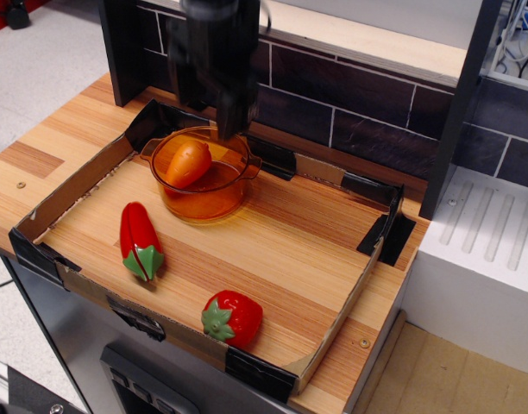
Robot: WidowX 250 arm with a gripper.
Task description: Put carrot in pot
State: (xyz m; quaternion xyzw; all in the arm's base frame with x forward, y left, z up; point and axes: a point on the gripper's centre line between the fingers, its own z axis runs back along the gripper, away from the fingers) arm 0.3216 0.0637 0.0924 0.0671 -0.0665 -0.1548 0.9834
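Observation:
The orange toy carrot [189,163] lies inside the translucent amber pot [214,197], leaning against its left wall. The pot stands at the back left of the cardboard-walled tray. My black gripper [214,110] is above the pot's far rim, blurred by motion, apart from the carrot. Its fingers hang down open with nothing between them.
A red pepper with a green stem [140,241] lies in the tray left of centre. A red strawberry with green leaves [233,318] lies near the front wall. The low cardboard tray wall [74,187] rings the wooden surface. A dark brick wall [350,103] stands behind.

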